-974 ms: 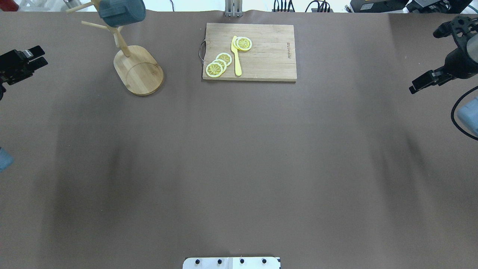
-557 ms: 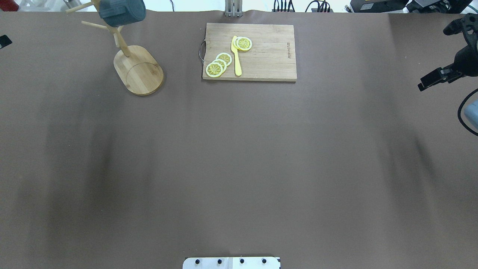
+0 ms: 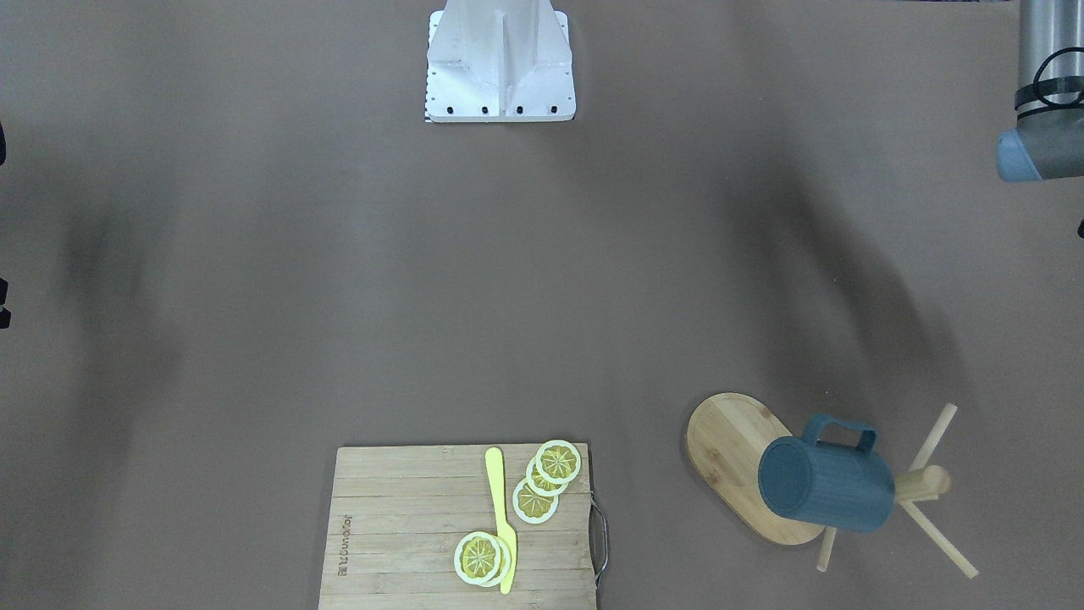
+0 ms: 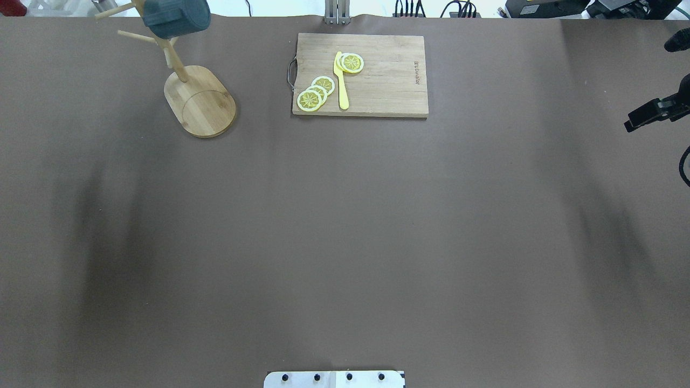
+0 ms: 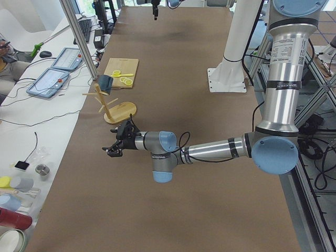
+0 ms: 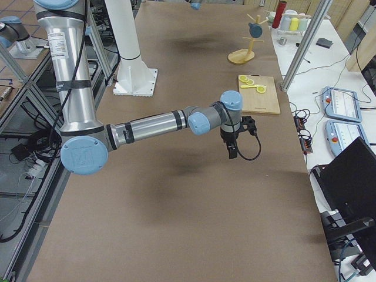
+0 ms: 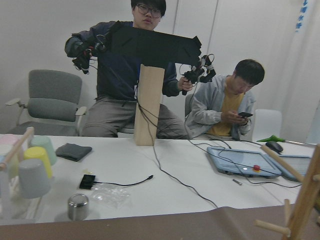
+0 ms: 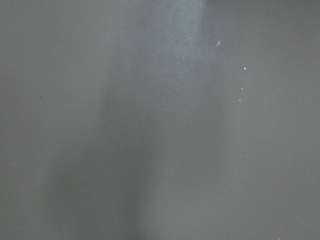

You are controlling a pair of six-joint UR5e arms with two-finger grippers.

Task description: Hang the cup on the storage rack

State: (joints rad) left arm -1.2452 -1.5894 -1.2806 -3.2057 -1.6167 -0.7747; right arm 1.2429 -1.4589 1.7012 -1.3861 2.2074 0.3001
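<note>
The dark blue-grey cup (image 3: 826,487) sits with its mouth over a peg of the bamboo storage rack (image 3: 720,440), tipped on its side with its bottom facing the camera. Seen from overhead, the cup (image 4: 175,16) sits at the far left corner above the rack's oval base (image 4: 202,102). No gripper is near it. My left gripper (image 5: 113,151) shows only in the exterior left view, hovering over the table short of the rack; I cannot tell its state. My right gripper (image 4: 644,116) is cut off by the right edge of the overhead view, and its state is unclear.
A bamboo cutting board (image 4: 388,81) with lemon slices (image 4: 315,92) and a yellow knife (image 4: 341,81) lies at the far middle. The white robot base plate (image 4: 334,379) is at the near edge. Two people (image 7: 225,107) sit beyond the table's far side.
Both arms have drawn outward. The left gripper has left the overhead view, and the right gripper has slid further right to the edge. The cup has stayed on the rack.
</note>
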